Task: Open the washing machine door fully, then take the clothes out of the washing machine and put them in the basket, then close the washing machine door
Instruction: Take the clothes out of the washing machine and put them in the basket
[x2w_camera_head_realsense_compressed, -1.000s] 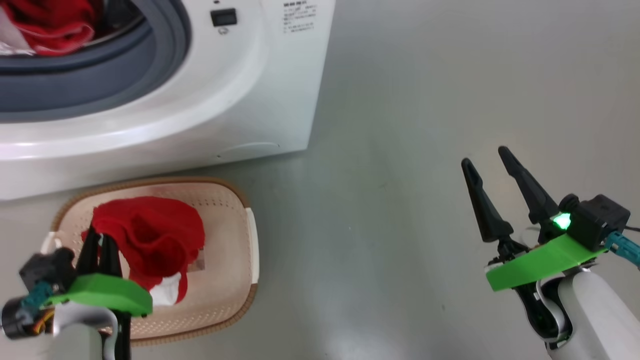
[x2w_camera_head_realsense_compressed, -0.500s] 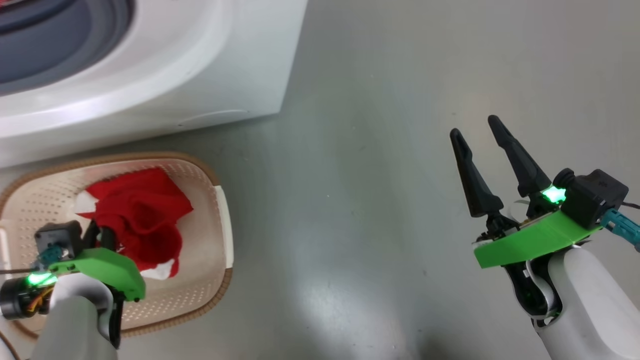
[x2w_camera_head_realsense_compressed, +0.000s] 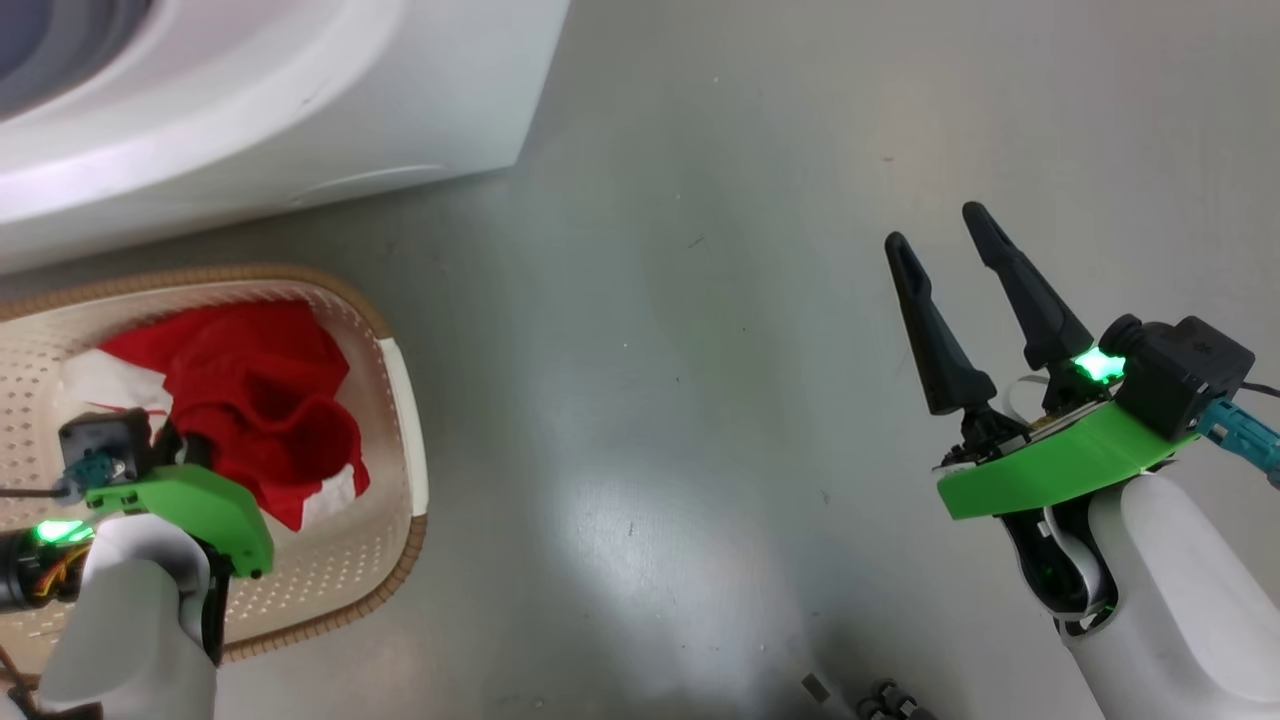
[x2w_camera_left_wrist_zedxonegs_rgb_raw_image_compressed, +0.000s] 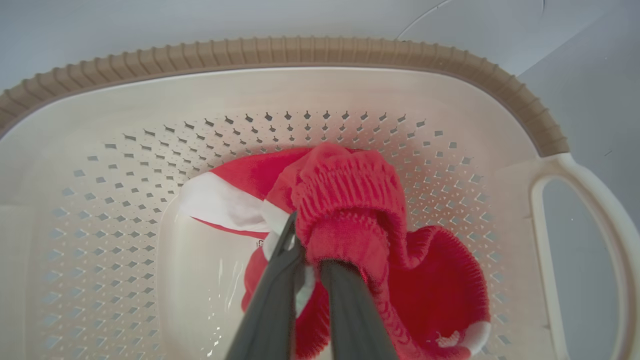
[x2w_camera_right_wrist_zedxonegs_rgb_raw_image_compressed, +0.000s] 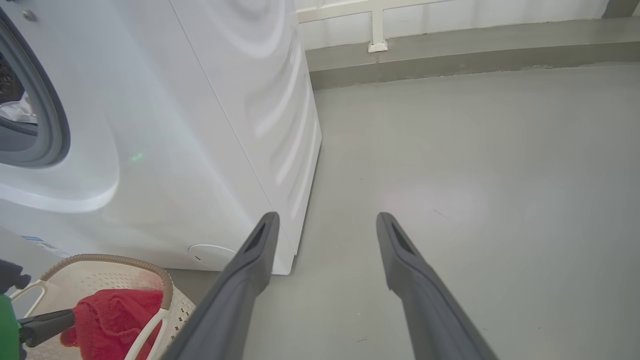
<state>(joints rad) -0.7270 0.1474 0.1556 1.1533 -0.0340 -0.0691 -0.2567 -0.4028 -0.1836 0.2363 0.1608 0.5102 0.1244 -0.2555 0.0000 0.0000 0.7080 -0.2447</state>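
Observation:
In the left wrist view my left gripper (x2w_camera_left_wrist_zedxonegs_rgb_raw_image_compressed: 302, 240) is shut on the red and white clothes (x2w_camera_left_wrist_zedxonegs_rgb_raw_image_compressed: 350, 200), which hang down inside the cream basket (x2w_camera_left_wrist_zedxonegs_rgb_raw_image_compressed: 280, 52) and rest partly on its floor. From the head camera, the same gripper (x2w_camera_head_realsense_compressed: 185, 452) is over the basket (x2w_camera_head_realsense_compressed: 330, 285) at the lower left, its fingers mostly hidden by the green mount and the clothes (x2w_camera_head_realsense_compressed: 250, 400). My right gripper (x2w_camera_head_realsense_compressed: 935, 230) stands open above bare floor on the right, nothing between its fingers (x2w_camera_right_wrist_zedxonegs_rgb_raw_image_compressed: 327, 220). The washing machine (x2w_camera_head_realsense_compressed: 300, 100) stands just behind the basket; its door is out of view.
The grey drum ring (x2w_camera_right_wrist_zedxonegs_rgb_raw_image_compressed: 50, 125) shows at the left of the right wrist view, with something pale inside. Grey floor (x2w_camera_right_wrist_zedxonegs_rgb_raw_image_compressed: 450, 175) stretches to the right of the machine up to a low kerb with a white post (x2w_camera_right_wrist_zedxonegs_rgb_raw_image_compressed: 376, 45). Small dark parts (x2w_camera_head_realsense_compressed: 885, 700) lie near my base.
The head camera has swung, so machine and basket have slid up and left in the picture. My left gripper, still shut on the clothes, has gone lower into the basket. The right gripper stays open.

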